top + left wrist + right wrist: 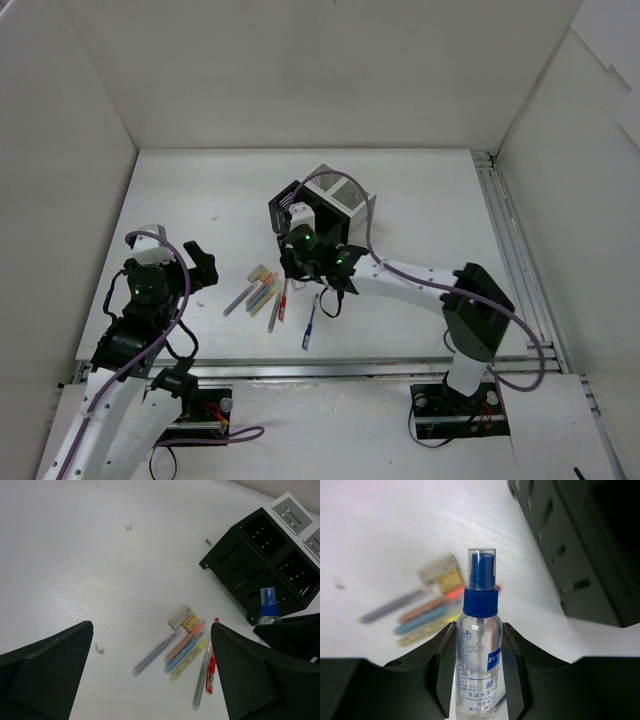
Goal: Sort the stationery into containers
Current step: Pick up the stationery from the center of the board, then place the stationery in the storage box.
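On the left side of the white worktop (430, 200), at about 9 o'clock from the pile of pens, the left pincer (203, 268) hangs with its two black fingers spread wide apart. It is well away from the pile. In the middle of the worktop lie the pens and markers, all slanting the same way. The purple marker (154, 654) is the one farthest left, a little apart from the rest. Next come the pink marker (184, 642), the blue marker (184, 652) and the yellow marker (189, 660), side by side and touching. Then there is a pale green pen (201, 677) with a red pen (211, 670) right beside it. At 12 o'clock from the markers sit two small eraser blocks (186, 620), one pale and one tan, pressed against each other. A blue pen (310, 325) lies alone at about 4 o'clock from the pile. Just to the right of the pile, the right pincer (479, 645) is pinching the clear bottle (481, 602), one finger on each side of its body. The blue cap sticks out past the fingertips. At 12 o'clock from this pincer, very near, stands the block of bins. The two black bins (260, 555) are closest to the bottle, and the two white bins (292, 512) are behind them, at 1 o'clock.
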`<action>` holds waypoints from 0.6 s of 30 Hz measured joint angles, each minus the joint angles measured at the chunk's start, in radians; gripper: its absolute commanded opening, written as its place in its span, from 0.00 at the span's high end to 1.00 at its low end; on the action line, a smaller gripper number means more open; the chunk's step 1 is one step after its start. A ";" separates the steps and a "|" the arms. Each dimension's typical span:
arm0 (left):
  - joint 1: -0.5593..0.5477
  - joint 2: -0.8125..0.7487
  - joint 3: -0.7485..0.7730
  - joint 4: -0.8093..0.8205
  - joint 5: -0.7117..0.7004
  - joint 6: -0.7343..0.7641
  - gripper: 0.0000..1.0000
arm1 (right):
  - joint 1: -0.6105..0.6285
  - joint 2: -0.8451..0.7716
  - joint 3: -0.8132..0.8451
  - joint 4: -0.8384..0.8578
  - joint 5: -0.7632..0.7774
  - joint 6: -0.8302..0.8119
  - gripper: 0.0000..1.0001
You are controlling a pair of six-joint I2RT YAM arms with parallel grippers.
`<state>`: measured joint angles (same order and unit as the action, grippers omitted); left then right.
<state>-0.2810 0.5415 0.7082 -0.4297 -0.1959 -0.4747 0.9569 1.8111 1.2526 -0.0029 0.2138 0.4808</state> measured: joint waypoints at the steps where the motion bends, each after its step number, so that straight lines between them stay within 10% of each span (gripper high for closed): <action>1: 0.000 0.000 0.000 0.000 0.001 0.003 0.00 | 0.000 -0.056 -0.027 0.059 -0.014 -0.040 1.00; 8: 0.000 0.037 0.011 0.010 0.018 0.027 0.00 | -0.090 -0.285 -0.110 0.469 -0.126 -0.304 1.00; 18: 0.000 0.131 0.061 0.031 0.060 0.061 0.00 | -0.320 -0.187 -0.183 0.776 -0.411 -0.558 0.97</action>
<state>-0.2810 0.6727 0.7696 -0.3988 -0.1360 -0.4133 0.6365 1.6245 1.0695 0.7727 -0.1974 -0.0772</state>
